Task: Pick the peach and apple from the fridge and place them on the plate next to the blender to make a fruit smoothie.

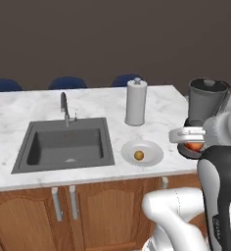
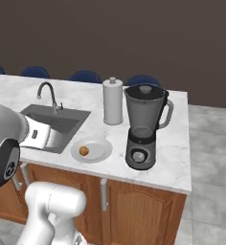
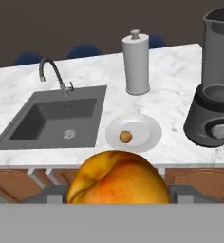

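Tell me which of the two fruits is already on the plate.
The small one lying on the white plate: a yellow-orange fruit with a reddish patch, free of the robot. The other, bigger-looking orange-red fruit sits between the fingers, short of the counter.

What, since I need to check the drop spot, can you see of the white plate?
The plate is round, shallow and plain white, with a smooth ceramic look. It lies flat on the marble counter, between the sink and the blender, in front of the paper-towel roll. A small yellow-orange peach rests on it near the middle. The rest of its surface is bare.
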{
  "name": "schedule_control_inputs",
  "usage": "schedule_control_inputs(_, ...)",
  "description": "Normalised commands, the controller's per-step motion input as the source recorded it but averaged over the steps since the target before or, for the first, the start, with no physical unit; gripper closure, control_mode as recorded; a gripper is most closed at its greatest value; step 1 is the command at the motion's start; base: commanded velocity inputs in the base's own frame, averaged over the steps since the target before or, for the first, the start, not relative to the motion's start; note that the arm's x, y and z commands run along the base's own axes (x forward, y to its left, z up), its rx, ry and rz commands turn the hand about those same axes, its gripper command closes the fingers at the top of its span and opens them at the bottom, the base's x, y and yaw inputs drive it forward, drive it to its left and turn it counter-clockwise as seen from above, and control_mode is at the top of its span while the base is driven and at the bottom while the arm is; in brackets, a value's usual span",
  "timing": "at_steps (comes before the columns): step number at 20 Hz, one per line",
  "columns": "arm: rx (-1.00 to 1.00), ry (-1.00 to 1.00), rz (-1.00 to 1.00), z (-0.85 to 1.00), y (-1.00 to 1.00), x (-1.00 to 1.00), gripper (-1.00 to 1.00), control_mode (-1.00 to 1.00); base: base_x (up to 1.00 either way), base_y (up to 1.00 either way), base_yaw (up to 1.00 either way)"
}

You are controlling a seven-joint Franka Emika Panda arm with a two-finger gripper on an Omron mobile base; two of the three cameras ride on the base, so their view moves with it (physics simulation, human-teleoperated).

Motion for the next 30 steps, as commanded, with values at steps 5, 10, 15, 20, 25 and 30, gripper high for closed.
schedule_control_inputs(5, 0.00, 0.00, 0.00, 0.00, 0.00, 0.00, 1.00, 1.00, 0.44, 0.34, -0.19)
schedule_control_inputs(10, 0.00, 0.00, 0.00, 0.00, 0.00, 0.00, 1.00, 1.00, 0.28, 0.08, -0.14)
schedule_control_inputs(15, -0.04, 0.12, -0.06, -0.44, 0.00, 0.25, 1.00, -1.00, 0.12, 0.00, -0.04)
schedule_control_inputs(20, -0.15, 0.25, -0.08, -0.91, 0.00, 0.65, 1.00, -1.00, 0.00, 0.00, 0.00)
schedule_control_inputs(25, 0.00, 0.13, -0.02, -0.60, -0.11, 0.66, 1.00, -1.00, 0.00, 0.00, 0.00)
schedule_control_inputs(30, 0.00, 0.12, 0.00, -0.52, -0.20, 0.53, 1.00, -1.00, 0.00, 0.00, 0.00)
